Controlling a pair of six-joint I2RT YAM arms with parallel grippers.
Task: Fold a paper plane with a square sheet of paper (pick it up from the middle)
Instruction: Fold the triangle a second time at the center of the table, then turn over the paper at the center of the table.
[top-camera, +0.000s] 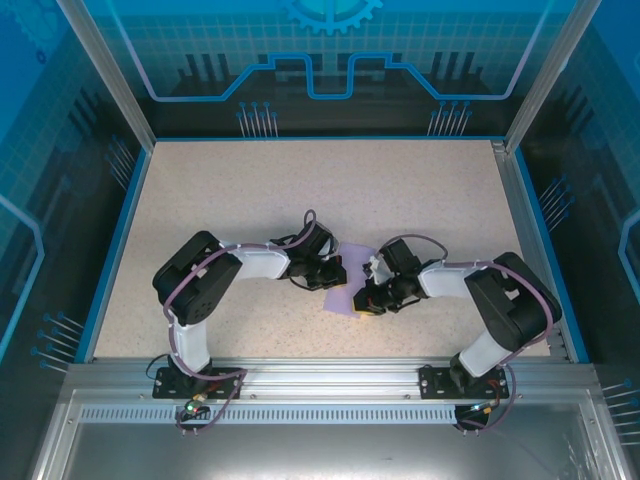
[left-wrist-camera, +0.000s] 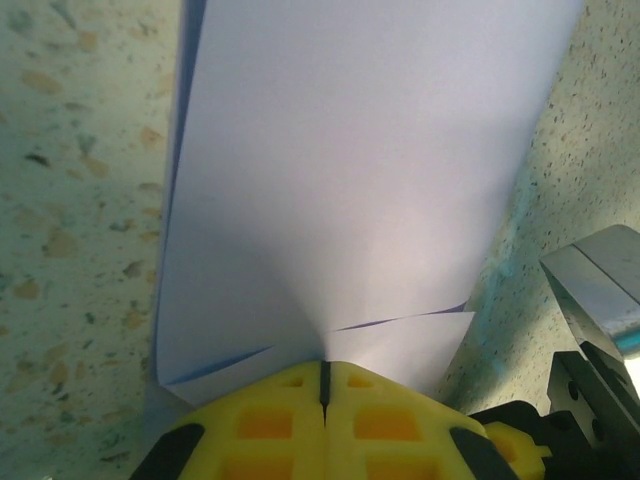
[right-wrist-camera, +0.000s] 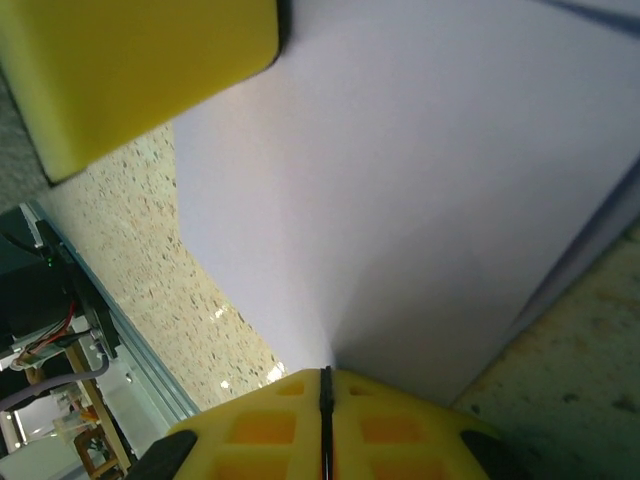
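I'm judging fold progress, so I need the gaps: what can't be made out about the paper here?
Top external: the lavender paper, its outline and creases mostly covered by the left gripper and right gripper, and too small.
Left wrist: its far end, cut off by the top edge.
Right wrist: one corner, behind the left gripper's yellow finger; the rest runs off the top and right edges.

Plain pale-lavender square sheet of paper (left-wrist-camera: 350, 180); beige, brown-speckled table (top-camera: 300, 190); yellow left gripper (left-wrist-camera: 324, 368), right gripper (right-wrist-camera: 325, 375).
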